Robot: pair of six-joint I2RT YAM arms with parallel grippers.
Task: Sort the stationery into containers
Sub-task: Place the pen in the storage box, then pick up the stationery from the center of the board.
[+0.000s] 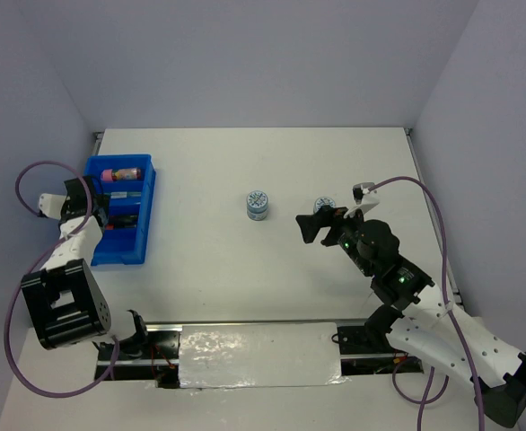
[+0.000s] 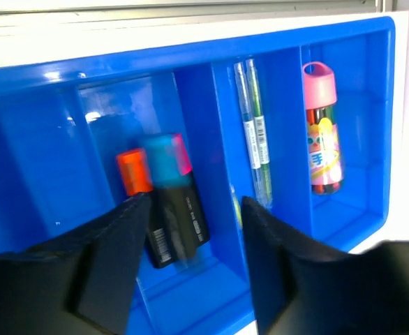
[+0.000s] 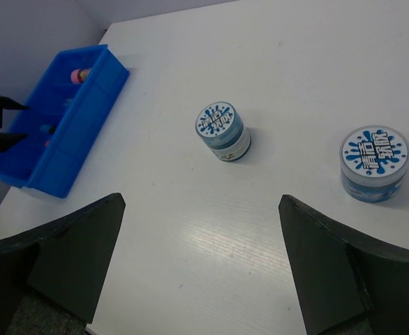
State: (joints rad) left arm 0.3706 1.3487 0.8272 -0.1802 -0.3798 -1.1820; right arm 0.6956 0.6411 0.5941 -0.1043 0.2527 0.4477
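The blue tray [image 1: 144,224] stands at the far left of the table. My left gripper [image 1: 107,214] hovers over it, open and empty. In the left wrist view [image 2: 194,202] the jaws stand apart above a compartment holding black highlighters [image 2: 180,209] with orange, blue and pink caps. Thin pens [image 2: 255,132] lie in the compartment to its right and a pink tube [image 2: 322,129] in the end one. Two small round jars stand on the table, one in the middle [image 1: 258,206] [image 3: 222,130], one further right [image 1: 323,205] [image 3: 374,162]. My right gripper [image 1: 315,224] [image 3: 201,201] is open and empty, short of both jars.
The tray [image 3: 86,122] also shows in the right wrist view at far left, with the left gripper's fingers [image 3: 2,125] beside it. Grey walls enclose the table on three sides. The arm bases and cables sit along the near edge.
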